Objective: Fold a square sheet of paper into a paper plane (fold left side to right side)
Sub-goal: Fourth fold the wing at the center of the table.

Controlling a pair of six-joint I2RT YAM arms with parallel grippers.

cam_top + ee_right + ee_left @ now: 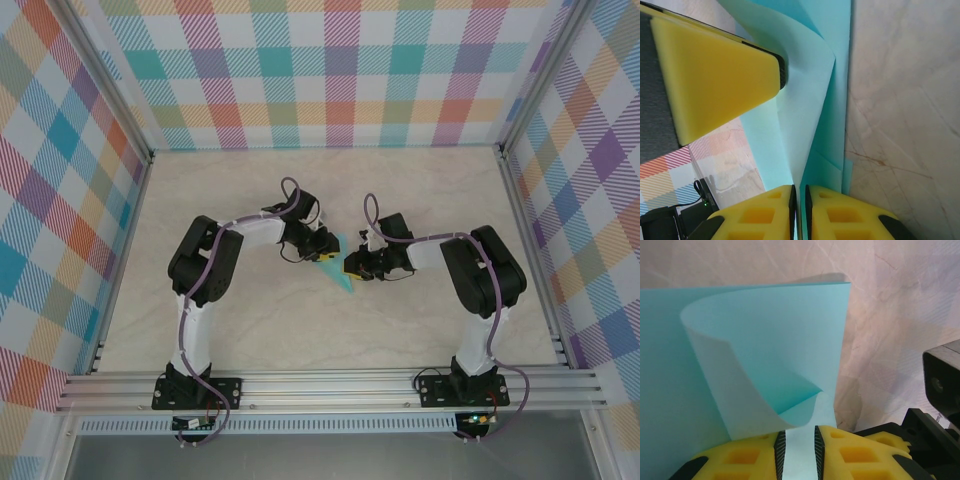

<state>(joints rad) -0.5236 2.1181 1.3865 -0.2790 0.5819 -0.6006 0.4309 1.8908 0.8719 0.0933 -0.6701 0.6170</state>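
The light turquoise paper sheet (337,268) lies partly folded on the table between both grippers, its pointed end toward the near side. In the left wrist view one flap of the paper (765,340) curls up over my left finger, and a flat layer shows through the narrow gap of the left gripper (800,432), which stands slightly open. The right gripper (800,189) is shut on a raised fold of the paper (810,100), with stacked folded layers beside it. A yellow left finger (715,75) rests against the sheet. From above, the left gripper (322,250) and right gripper (353,266) nearly meet.
The marbled beige table (420,200) is ringed by plaid walls (330,70) at the back and sides. An aluminium rail (330,385) carries both arm bases at the near edge. The black body of the right arm (942,385) stands close to the left gripper.
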